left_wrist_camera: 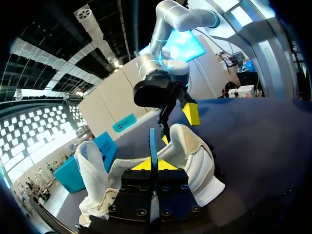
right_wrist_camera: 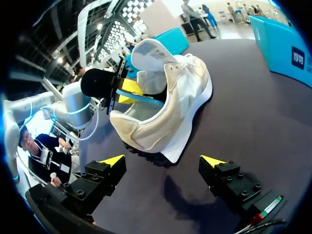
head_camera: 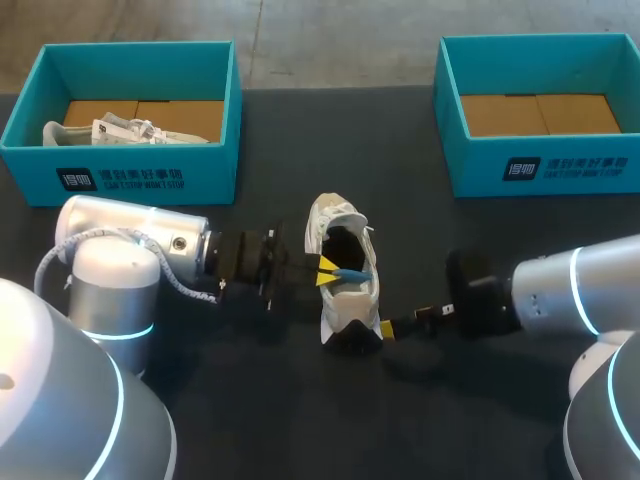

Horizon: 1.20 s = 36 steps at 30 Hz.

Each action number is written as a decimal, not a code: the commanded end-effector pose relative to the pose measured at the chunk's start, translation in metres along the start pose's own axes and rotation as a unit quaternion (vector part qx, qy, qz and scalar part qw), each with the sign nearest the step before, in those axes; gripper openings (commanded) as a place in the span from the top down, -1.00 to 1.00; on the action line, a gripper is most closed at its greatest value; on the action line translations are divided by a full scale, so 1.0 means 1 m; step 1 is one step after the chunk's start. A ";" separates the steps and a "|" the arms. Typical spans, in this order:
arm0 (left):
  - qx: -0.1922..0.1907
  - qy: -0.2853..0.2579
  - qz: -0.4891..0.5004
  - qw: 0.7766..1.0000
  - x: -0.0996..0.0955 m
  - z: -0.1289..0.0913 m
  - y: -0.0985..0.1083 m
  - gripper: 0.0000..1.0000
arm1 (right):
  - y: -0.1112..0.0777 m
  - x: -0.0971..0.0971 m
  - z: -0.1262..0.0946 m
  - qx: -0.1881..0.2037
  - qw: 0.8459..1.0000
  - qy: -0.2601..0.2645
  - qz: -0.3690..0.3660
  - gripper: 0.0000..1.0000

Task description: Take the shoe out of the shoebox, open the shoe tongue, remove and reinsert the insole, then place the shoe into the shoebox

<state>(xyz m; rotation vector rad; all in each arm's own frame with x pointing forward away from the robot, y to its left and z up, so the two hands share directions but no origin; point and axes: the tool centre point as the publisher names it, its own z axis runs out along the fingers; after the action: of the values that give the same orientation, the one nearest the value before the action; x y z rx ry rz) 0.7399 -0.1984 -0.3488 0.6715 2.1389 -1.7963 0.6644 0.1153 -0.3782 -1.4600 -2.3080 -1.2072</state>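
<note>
2 arms, closest to the head camera: left arm (head_camera: 120, 250) comes in from the left, right arm (head_camera: 570, 285) from the right. Both are low over the dark table (head_camera: 300, 420).

2 grippers. The left gripper (left_wrist_camera: 155, 165) has its yellow tips pressed together on the blue insole (left_wrist_camera: 153, 141), which stands edge-on between them. The right gripper (right_wrist_camera: 162, 163) has its fingers spread wide with nothing between them. It sits just off the shoe's heel end, and contact can't be made out.

1 insole. It is thin and blue, with one end in the left gripper's pinch and the rest reaching into the shoe's opening.

2 shoes. The shoe (head_camera: 345, 275) is mid-table between the two grippers. It is white to cream with a mesh-like upper, a dark inside, a white sole edge and dark tread at the heel. Its tongue (head_camera: 335, 212) is folded out away from the opening, on the side toward the boxes. A second shoe (head_camera: 120, 130), white, lies in the left shoebox.

2 shoeboxes, both teal, open-topped, with brown card floors, at the far edge of the table. The left shoebox (head_camera: 150, 175) holds the second shoe. The right shoebox (head_camera: 560, 165) shows only its card floor. Both are well apart from the mid-table shoe.
</note>
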 end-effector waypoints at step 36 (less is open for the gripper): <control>0.042 0.020 -0.004 0.999 0.007 -0.001 -0.026 1.00 | 0.008 -0.003 0.002 0.004 1.000 -0.002 -0.002 -1.00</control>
<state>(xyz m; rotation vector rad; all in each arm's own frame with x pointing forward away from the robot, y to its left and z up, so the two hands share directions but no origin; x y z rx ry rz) 0.7216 -0.2034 -0.3308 0.7184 2.0953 -1.9045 0.6719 0.1134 -0.3772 -1.4551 -2.3143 -1.2040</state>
